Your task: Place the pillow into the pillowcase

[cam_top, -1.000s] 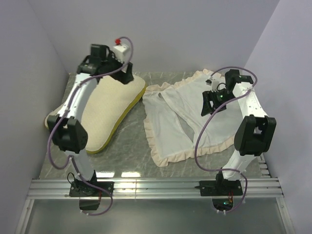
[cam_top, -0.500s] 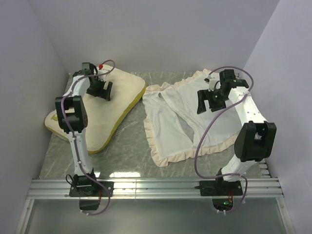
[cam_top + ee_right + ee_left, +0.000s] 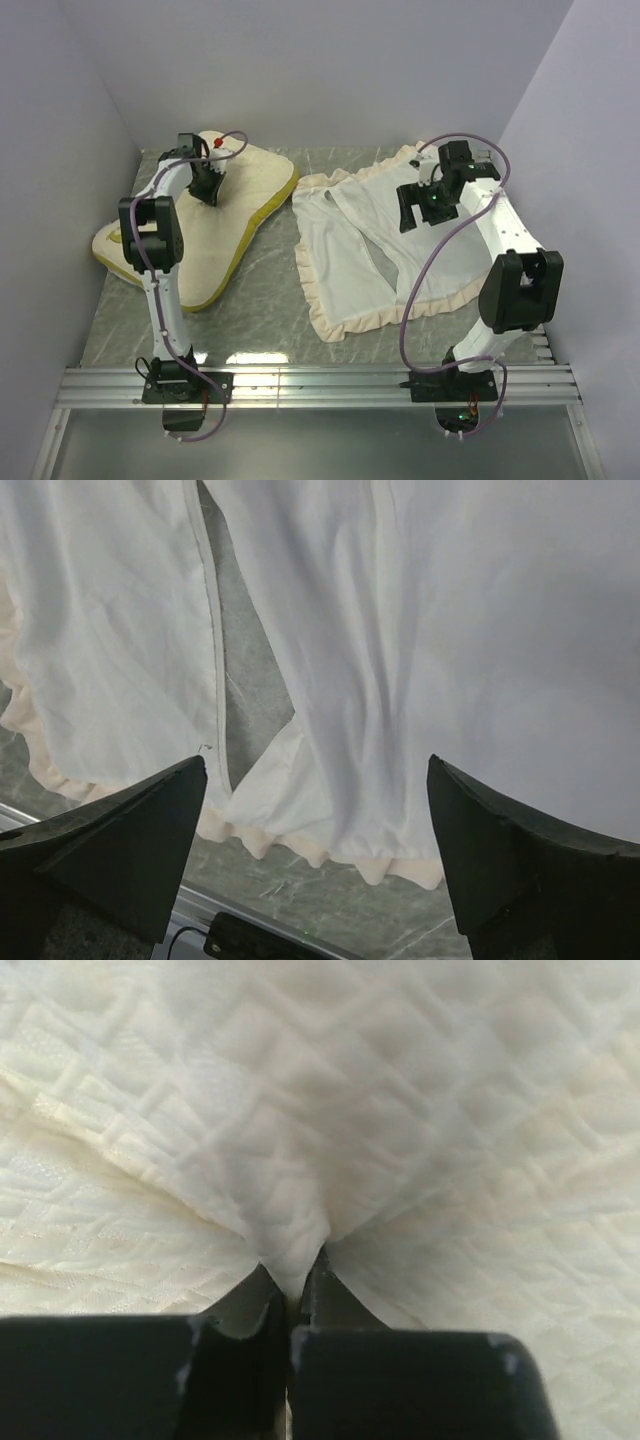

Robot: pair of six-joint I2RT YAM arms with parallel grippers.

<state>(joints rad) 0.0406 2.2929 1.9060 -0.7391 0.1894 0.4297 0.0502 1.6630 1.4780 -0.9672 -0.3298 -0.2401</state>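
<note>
Cream diamond-quilted pillow [image 3: 215,240] with yellow edge; white pillowcase [image 3: 350,250] with beige ruffles

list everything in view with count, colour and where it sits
pillow: 1, cream-yellow with a brighter yellow edge, left part of the table
pillowcase: 1, white with cream-beige ruffled trim, lying limp right of the pillow
table: 1, grey-green marbled, under both
rail: 1, silver metal, along the near edge
walls: pale lilac, on the left, back and right
cables: 2, purple, one looping along each arm
left arm: 1, white and black, reaching over the pillow
right arm: 1, white and black, over the pillowcase
left tool: 1, black, shut on a pinch of the pillow's cover
right tool: 1, black, open above the pillowcase
</note>
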